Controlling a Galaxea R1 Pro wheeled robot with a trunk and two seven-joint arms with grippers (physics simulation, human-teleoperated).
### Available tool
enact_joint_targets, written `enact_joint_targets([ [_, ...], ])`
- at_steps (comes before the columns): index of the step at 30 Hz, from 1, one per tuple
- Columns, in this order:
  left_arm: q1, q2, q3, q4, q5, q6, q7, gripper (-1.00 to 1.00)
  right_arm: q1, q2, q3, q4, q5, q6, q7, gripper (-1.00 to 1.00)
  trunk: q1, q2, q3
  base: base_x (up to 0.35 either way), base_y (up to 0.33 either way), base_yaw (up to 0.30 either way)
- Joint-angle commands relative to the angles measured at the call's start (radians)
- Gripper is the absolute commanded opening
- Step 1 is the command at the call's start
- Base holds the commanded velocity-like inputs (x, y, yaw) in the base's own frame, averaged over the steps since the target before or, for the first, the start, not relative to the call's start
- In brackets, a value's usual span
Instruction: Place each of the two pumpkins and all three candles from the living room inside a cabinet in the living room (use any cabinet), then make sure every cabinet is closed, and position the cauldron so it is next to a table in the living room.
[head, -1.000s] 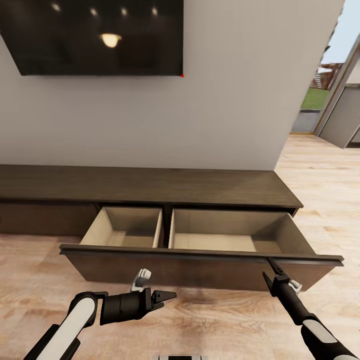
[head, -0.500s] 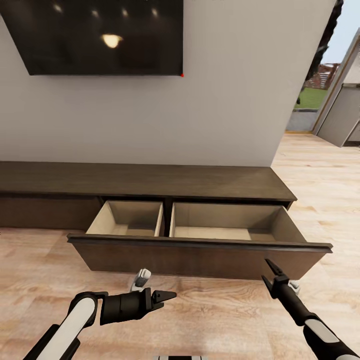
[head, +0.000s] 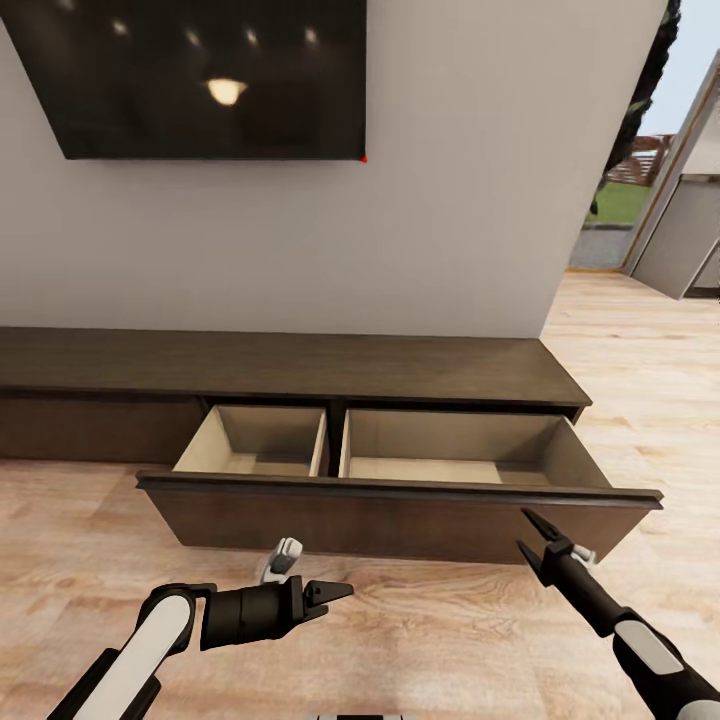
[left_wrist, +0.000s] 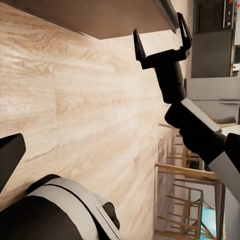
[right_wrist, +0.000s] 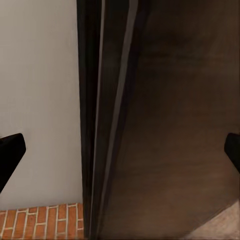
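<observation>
A: What moved?
B: Right gripper (head: 535, 538) has edged left, clear of the drawer front (head: 400, 518); jaws spread.
A: Cabinet (head: 290, 365)?
B: Drawer pulled out. Left gripper (head: 335, 594) low, jaws parted.

A plain pale grey wall (head: 450, 200) carries a large black flat television screen (head: 200, 80) that mirrors ceiling lights. Light wood plank flooring (head: 640, 340) runs rightward to a bright opening (head: 630, 200) showing green lawn, brick and sky beyond.

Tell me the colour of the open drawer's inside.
Pale beige, inside the cabinet's open drawer; the head view shows it best.
</observation>
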Motion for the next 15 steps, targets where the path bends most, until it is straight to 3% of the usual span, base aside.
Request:
enact_joint_targets([
  [1, -0.001, 0.001, -0.001, 0.0, -0.008, 0.001, -0.008, 1.0, 0.0, -0.001, -0.001, -0.002, 0.001, 0.015, 0.001, 1.0, 0.0, 0.0, -0.001, 0.0, 0.0, 0.0],
  [5, -0.001, 0.001, -0.001, 0.0, -0.008, 0.001, -0.008, 1.0, 0.0, -0.006, 0.004, -0.002, 0.075, 0.049, -0.004, 1.0, 0.0, 0.0, -0.001, 0.0, 0.0, 0.0],
  [9, -0.001, -0.009, -0.001, 0.002, -0.008, 0.001, -0.008, 1.0, 0.0, -0.006, 0.004, -0.003, 0.123, 0.057, -0.016, 1.0, 0.0, 0.0, -0.001, 0.0, 0.0, 0.0],
  [15, -0.001, -0.025, -0.004, 0.005, -0.008, 0.001, -0.007, 1.0, 0.001, -0.004, 0.007, 0.005, 0.15, 0.122, -0.048, 1.0, -0.002, 0.0, 0.011, 0.0, 0.0, 0.0],
])
